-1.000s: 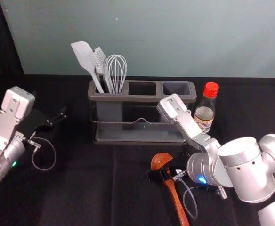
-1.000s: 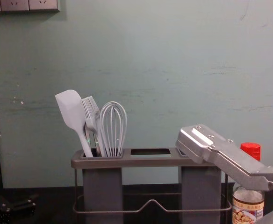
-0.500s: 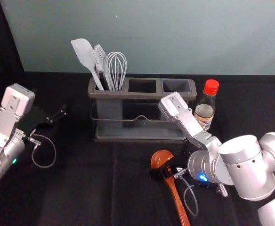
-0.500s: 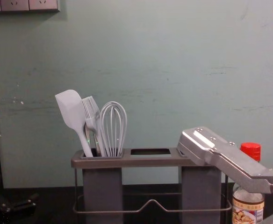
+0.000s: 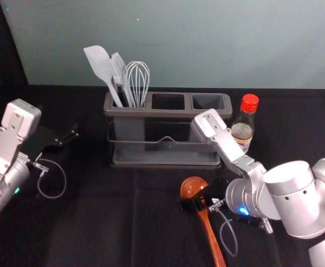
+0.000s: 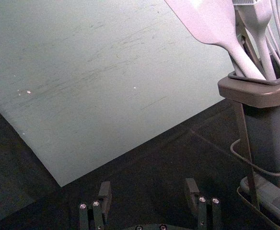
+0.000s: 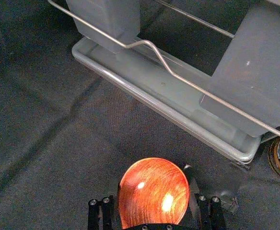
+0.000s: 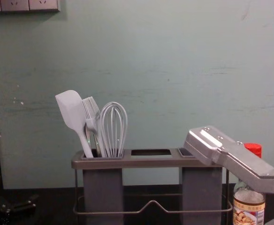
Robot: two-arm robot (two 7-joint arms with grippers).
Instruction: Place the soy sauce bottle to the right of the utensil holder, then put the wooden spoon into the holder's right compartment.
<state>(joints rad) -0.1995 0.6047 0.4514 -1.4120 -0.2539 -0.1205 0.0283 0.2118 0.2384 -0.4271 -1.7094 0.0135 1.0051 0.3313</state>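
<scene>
Spoon of reddish-brown wood, the wooden spoon of the task, lies in front of the utensil holder, its round bowl towards the holder and its handle slanting back towards the robot. The right gripper has it, and its two dark fingers pinch the spoon from either side near the bowl; in the right wrist view the bowl shows large and glossy between them. (Whether the handle touches the black cloth below, I cannot tell.) The soy sauce bottle, clear glass with a red cap and a picture label, stands upright just beside the holder's right end, partly behind the right arm in the chest view. The holder is grey, with a wire rail along its front and three compartments in a row; the left one carries a pale spatula, a brush and a wire whisk, heads up. Off to the left of the holder, the left gripper is parked above the cloth, its fingers spread well apart. Behind everything is a plain grey-green wall.
</scene>
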